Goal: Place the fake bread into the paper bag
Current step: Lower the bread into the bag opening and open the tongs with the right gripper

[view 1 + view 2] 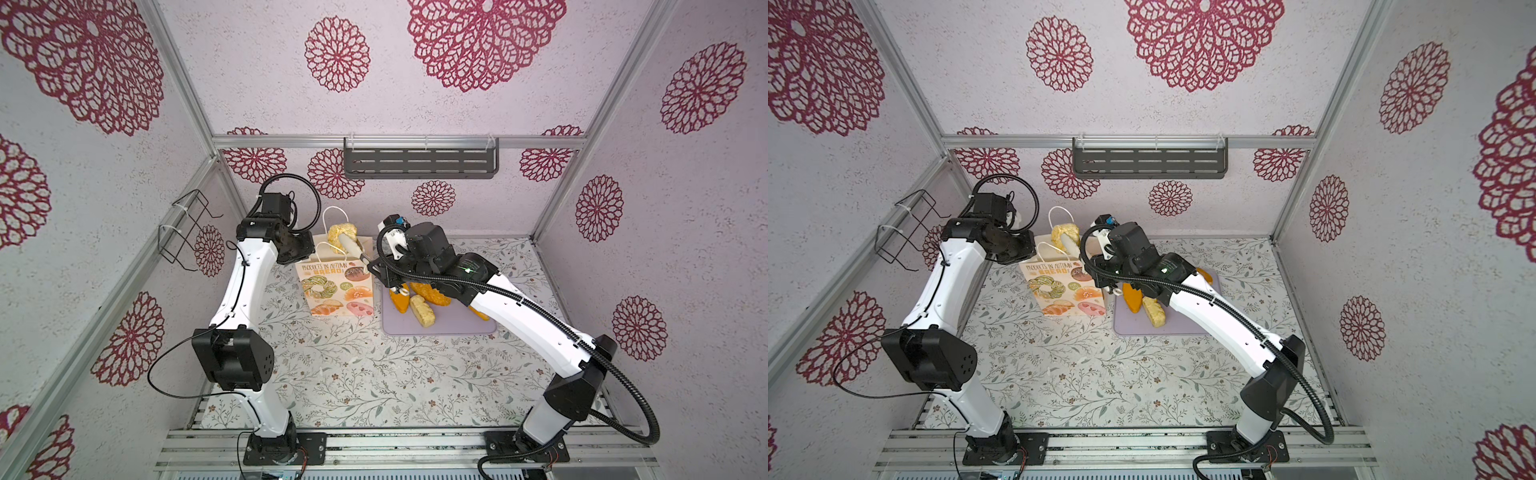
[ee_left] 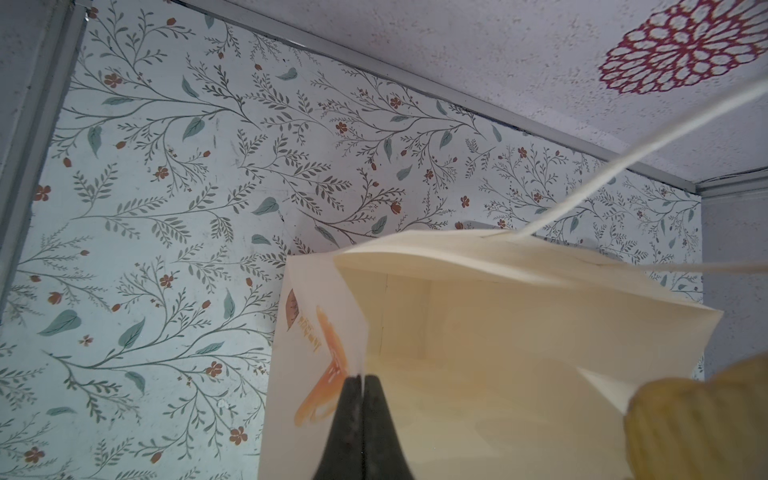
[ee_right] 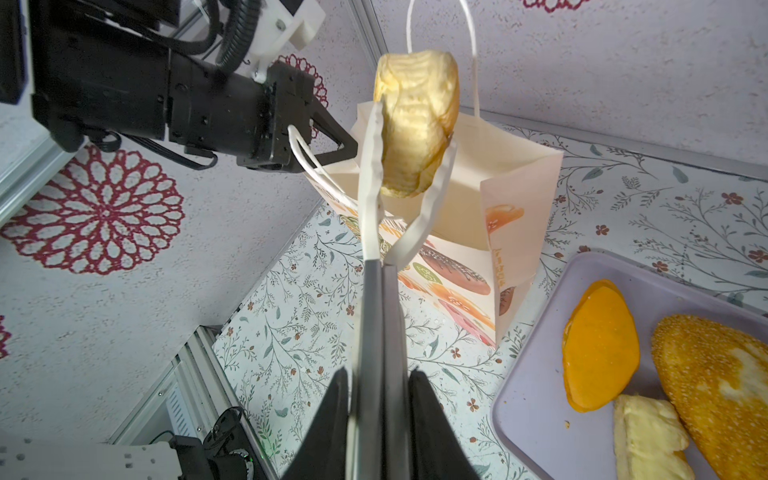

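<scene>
The right gripper [image 3: 380, 415] has its two black fingers squeezed in on the grey handles of a pair of tongs [image 3: 376, 316], pressing the handles almost together. The white tips of the tongs clamp a pale yellow loaf [image 3: 415, 120] from both sides. This piece of fake bread hangs on end in the air, directly over the open mouth of the paper bag [image 3: 519, 187]. Whether its lower end has passed the bag's rim cannot be told. In both top views the loaf [image 1: 343, 235] [image 1: 1065, 235] shows over the back part of the bag, near the rear white loop handle.

The left gripper [image 2: 362, 386] has its black fingers closed tight, pinching the top edge of the bag at the side wall nearest the left arm. The bag [image 1: 336, 286] stands upright on the floral-patterned table [image 1: 374, 374]. Its printed front, with pastries and lettering, faces the arms' bases.

A flat lilac tray [image 3: 540, 395] lies on the table just beside the bag, on the right arm's side. On it rest an orange oval loaf [image 3: 600, 345], a sesame-speckled golden loaf [image 3: 715, 382] and a pale yellow ridged block [image 3: 648, 440], lying close against one another. In a top view another orange piece [image 1: 478, 312] shows on the tray, partly hidden under the right arm.
</scene>
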`<action>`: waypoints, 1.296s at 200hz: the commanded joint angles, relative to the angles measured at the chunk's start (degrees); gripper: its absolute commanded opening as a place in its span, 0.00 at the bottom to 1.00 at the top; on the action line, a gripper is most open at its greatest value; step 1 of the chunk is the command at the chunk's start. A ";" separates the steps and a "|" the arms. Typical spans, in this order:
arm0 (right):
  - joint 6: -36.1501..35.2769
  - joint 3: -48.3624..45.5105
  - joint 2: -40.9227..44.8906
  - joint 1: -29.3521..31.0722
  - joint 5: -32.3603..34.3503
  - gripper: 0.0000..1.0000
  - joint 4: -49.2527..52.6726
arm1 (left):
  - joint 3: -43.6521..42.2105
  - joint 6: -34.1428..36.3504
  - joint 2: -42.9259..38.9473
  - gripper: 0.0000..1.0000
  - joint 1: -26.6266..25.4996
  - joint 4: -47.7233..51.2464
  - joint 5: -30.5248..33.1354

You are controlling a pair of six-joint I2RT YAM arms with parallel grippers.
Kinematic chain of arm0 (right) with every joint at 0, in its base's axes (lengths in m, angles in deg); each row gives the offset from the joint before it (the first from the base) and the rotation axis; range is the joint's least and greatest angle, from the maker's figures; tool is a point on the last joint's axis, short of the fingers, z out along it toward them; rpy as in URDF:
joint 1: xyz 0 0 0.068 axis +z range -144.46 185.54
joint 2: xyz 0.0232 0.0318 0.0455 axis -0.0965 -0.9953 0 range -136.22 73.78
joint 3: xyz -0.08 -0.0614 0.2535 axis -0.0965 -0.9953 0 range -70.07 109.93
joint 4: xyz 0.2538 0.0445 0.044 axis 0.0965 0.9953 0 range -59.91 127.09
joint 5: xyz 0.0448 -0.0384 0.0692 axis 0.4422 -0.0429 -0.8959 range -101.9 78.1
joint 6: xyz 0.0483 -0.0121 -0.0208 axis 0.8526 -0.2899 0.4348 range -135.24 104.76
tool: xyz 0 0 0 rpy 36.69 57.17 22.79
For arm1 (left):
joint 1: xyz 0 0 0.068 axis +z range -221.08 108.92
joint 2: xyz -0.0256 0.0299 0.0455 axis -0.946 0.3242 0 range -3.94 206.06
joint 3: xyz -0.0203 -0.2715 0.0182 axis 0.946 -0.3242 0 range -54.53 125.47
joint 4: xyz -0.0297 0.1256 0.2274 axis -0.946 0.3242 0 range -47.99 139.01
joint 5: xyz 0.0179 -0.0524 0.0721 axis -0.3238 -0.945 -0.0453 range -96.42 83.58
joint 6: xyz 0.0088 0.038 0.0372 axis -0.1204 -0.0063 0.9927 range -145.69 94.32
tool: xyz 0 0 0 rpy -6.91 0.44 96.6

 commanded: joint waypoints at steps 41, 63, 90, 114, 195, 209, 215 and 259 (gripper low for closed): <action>-2.45 4.29 -0.34 1.08 1.13 0.00 -2.36 | -0.63 0.01 -1.64 0.00 -0.30 -1.55 -0.36; -2.58 4.18 -0.65 1.28 2.10 0.00 -1.67 | -0.61 -0.12 -1.85 0.00 -0.46 -1.52 -0.64; -2.68 3.89 -1.05 1.41 2.66 0.00 -1.00 | -0.65 -0.11 -1.80 0.00 -0.57 -1.65 -0.98; -2.80 3.72 -1.14 1.78 3.04 0.00 -0.43 | -0.63 -0.11 -1.85 0.00 -0.60 -1.65 -1.08; -3.29 3.32 -0.92 2.36 4.77 0.05 1.43 | -0.69 -0.12 -1.85 0.00 -0.66 -1.63 -0.47; -3.47 3.40 -0.88 2.32 5.13 0.13 1.35 | -0.88 -0.12 -1.92 0.00 -0.66 -1.78 -0.21; -3.47 3.37 -0.80 2.35 5.14 0.16 1.34 | -0.86 -0.12 -1.90 0.00 -0.66 -1.83 -0.28; -2.67 3.32 -0.26 2.36 5.84 0.36 0.57 | -0.97 -0.13 -2.10 0.00 -0.83 -2.00 -0.43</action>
